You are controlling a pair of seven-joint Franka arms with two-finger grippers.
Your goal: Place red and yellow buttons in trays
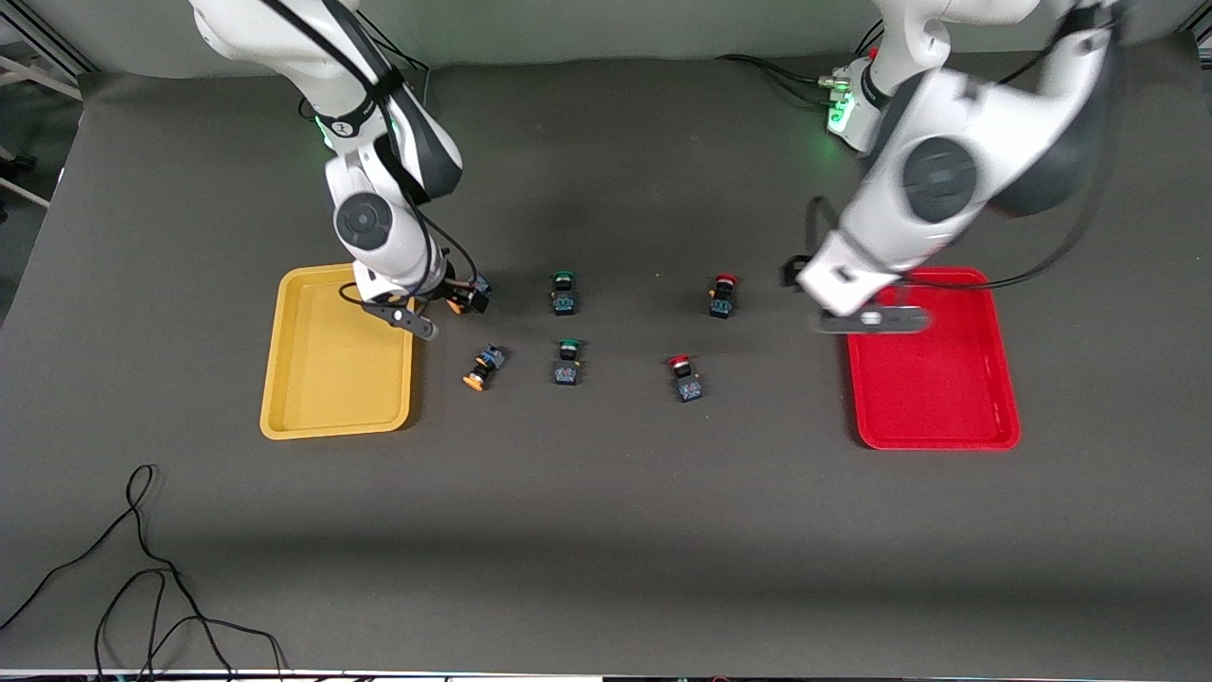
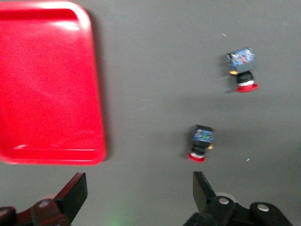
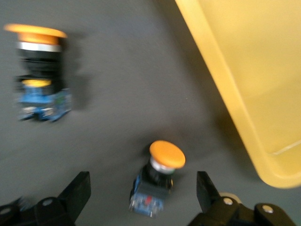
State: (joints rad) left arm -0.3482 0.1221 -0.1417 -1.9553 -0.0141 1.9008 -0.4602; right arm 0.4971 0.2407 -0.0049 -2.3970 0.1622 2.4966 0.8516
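The yellow tray [image 1: 336, 355] lies at the right arm's end and the red tray [image 1: 933, 365] at the left arm's end, both empty. My right gripper [image 1: 454, 294] is open and low beside the yellow tray [image 3: 244, 70], its fingers [image 3: 77, 190] on either side of an orange-yellow button [image 3: 157, 181] that also shows in the front view [image 1: 471, 299]. A second orange-yellow button [image 1: 485, 367] lies on its side nearer the camera. Two red buttons [image 1: 723, 296] [image 1: 685, 377] lie on their sides on the mat. My left gripper [image 1: 793, 273] is open and empty, over the mat between the red tray [image 2: 47, 80] and the red buttons [image 2: 201, 142] [image 2: 242, 70].
Two green-capped buttons [image 1: 564, 292] [image 1: 568, 363] lie on their sides mid-table between the yellow and red ones. A black cable [image 1: 142, 568] lies loose at the near corner at the right arm's end. The table is covered with a dark grey mat.
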